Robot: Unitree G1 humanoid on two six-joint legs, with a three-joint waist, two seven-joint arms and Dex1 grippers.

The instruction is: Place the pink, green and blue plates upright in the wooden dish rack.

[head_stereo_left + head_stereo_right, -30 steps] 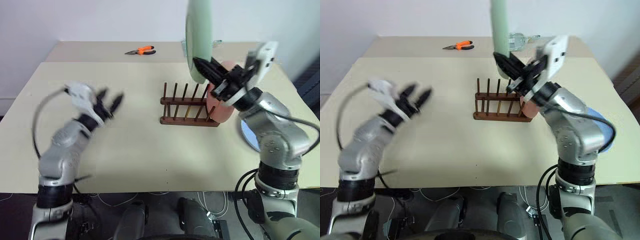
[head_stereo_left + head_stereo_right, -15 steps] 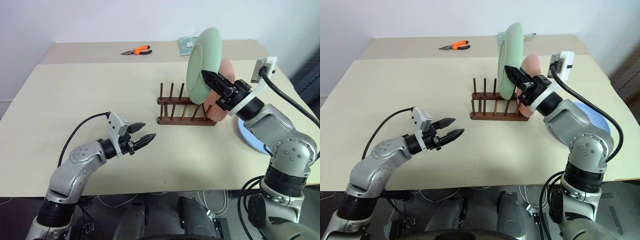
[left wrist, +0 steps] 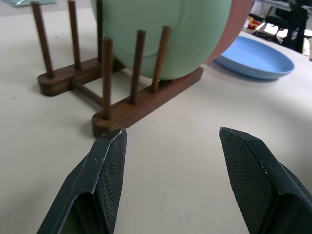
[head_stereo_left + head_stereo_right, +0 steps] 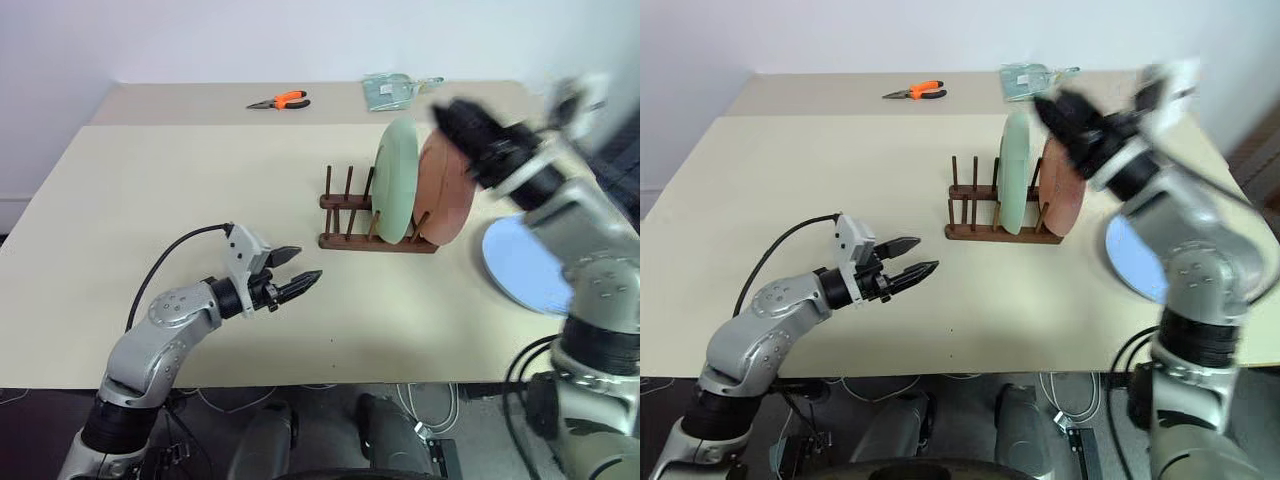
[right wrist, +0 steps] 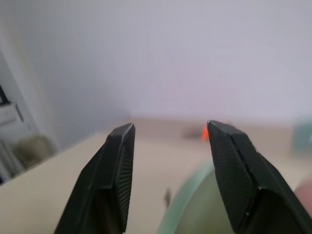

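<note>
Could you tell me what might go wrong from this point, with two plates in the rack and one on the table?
1. The right gripper, open, is close above the green plate; a careless pull-away could clip its rim and tip it.
2. The green plate and the pink plate stand in neighbouring slots at one end of the wooden dish rack; slotting in the blue plate beside them could knock them.
3. The blue plate lies flat, so gripping its rim may slip.

Orange pliers (image 4: pixel 281 100) on far table (image 4: pixel 180 170)
</note>
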